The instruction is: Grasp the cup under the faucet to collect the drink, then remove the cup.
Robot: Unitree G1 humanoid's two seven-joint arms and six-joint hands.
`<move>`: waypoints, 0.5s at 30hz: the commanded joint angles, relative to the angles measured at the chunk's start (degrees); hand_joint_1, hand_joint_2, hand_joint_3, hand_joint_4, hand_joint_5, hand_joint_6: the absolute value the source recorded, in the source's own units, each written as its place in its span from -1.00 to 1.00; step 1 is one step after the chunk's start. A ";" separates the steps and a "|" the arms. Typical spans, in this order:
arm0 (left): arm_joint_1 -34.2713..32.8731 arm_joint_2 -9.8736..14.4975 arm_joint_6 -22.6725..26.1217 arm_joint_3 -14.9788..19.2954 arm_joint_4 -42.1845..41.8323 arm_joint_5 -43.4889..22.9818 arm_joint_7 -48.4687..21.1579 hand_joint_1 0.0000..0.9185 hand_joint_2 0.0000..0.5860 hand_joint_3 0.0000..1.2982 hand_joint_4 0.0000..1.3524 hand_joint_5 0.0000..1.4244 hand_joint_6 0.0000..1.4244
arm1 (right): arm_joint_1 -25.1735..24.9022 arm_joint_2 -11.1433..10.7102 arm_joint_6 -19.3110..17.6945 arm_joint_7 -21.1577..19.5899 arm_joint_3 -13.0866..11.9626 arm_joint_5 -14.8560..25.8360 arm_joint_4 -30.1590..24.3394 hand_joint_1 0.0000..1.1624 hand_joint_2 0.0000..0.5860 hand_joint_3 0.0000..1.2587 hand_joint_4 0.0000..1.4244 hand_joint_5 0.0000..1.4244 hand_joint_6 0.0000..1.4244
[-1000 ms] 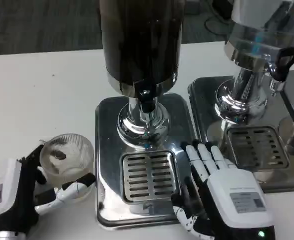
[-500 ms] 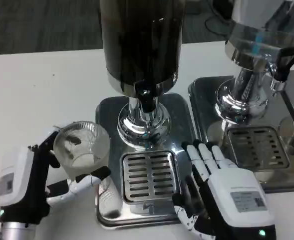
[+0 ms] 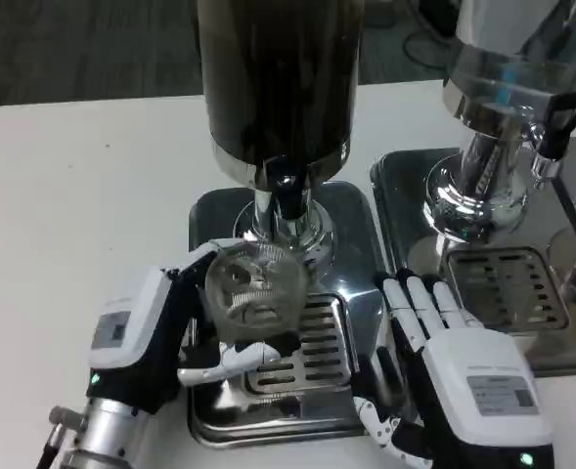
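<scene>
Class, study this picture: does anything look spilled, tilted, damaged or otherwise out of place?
Nothing stands out. The left hand holds the clear cup upright over the drip grille, below the dark dispenser's faucet. No spill shows on the tray.

Camera: 1, head view, mounted high on the robot, facing steeply down and forward across the white table [image 3: 63, 186] toward its far edge. Range: close. Both hands sit along the near, bottom border, left hand [image 3: 141, 342] at lower left, right hand [image 3: 464, 376] at lower right. The dispenser [image 3: 278, 78] is cropped by the top border.
</scene>
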 commanded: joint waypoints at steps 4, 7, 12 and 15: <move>-4.48 -2.46 1.36 -3.95 6.59 0.89 0.23 0.14 -0.76 -0.36 -0.26 0.02 0.34 | 1.08 1.07 0.87 -1.04 -0.51 0.03 -0.75 -0.18 0.39 -0.94 -1.00 -1.00 -0.79; -5.54 -2.85 1.06 -5.36 7.88 0.48 -1.05 -0.37 -0.72 -0.43 -0.28 0.00 0.25 | 0.89 1.35 0.81 -1.12 -0.31 -0.21 -0.59 -0.18 0.39 -0.94 -1.00 -1.00 -0.79; -6.14 -2.92 0.28 -6.69 8.63 -0.26 -2.47 -0.62 -0.76 -0.46 -0.30 -0.04 0.15 | 0.83 1.71 0.79 -1.04 -0.33 -0.04 -0.41 -0.18 0.39 -0.94 -1.00 -1.00 -0.79; -6.15 -2.90 0.12 -7.22 8.55 -0.39 -2.75 -0.68 -0.75 -0.46 -0.31 -0.07 0.12 | 0.80 1.68 0.72 -1.07 -0.35 -0.02 -0.37 -0.18 0.39 -0.94 -1.00 -1.00 -0.79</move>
